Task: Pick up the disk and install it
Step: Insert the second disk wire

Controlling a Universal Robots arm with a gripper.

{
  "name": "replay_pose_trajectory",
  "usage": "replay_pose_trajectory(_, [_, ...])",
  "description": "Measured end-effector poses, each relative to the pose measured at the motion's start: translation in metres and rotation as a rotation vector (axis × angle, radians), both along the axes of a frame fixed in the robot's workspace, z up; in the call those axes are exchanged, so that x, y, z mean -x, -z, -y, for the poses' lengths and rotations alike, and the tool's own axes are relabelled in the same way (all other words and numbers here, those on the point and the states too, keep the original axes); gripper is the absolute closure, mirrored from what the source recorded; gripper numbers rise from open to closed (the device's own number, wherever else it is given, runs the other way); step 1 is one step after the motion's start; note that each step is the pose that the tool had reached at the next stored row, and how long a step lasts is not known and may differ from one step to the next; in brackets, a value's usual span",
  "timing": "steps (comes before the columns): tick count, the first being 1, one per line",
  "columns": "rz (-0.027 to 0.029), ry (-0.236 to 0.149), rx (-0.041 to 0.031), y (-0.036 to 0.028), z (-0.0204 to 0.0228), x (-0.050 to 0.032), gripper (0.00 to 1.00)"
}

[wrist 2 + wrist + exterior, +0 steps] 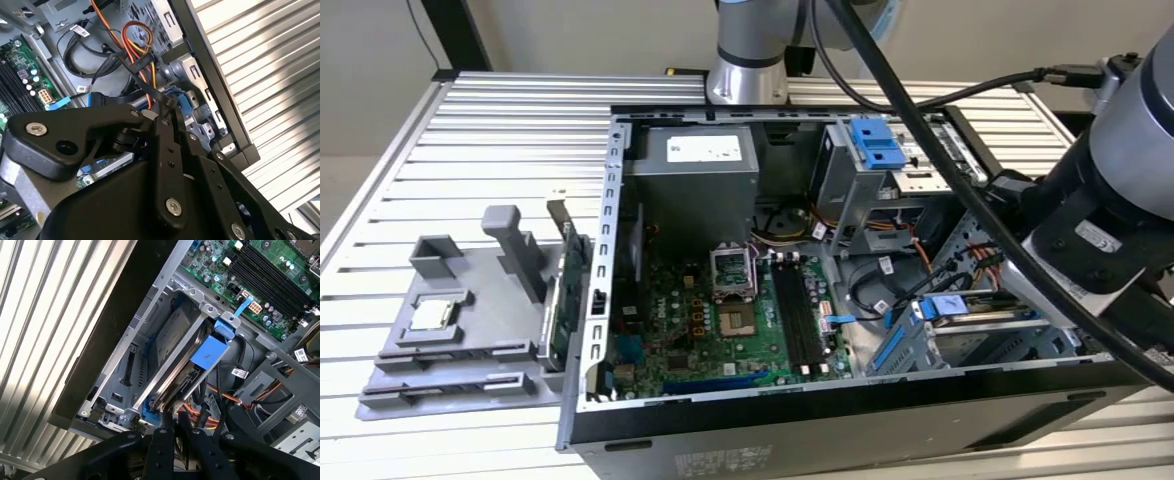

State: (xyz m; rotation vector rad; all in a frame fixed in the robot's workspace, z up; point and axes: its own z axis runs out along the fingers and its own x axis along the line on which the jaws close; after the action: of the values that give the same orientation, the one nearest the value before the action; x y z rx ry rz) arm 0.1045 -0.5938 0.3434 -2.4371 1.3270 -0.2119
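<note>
The disk (172,335) is a silver drive in a blue rail frame. It lies inside the metal drive cage (131,371) at the open computer case's corner, with its blue tab (210,352) toward the motherboard. My gripper (175,417) is shut, and its black fingertips meet right at the disk's near end. Whether they pinch any part of it I cannot tell. The second wrist view shows the gripper (167,105) closed beside the blue rail (186,102). In the exterior view the arm (1107,200) reaches into the case at the right, above the disk (945,306).
Orange, red and black cables (137,35) hang close to the fingers. The motherboard (734,310) fills the case floor, with a grey power-supply box (694,160) behind it and a blue caddy (878,143) at the back. A grey fixture (494,330) holding a processor chip (434,315) stands on the slatted table (494,130).
</note>
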Motion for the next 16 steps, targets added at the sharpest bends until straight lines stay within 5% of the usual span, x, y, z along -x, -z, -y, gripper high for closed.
replay_pose_trajectory(16, [0.0002,0.068,-0.0006,0.0001,0.0,0.0079,1.0])
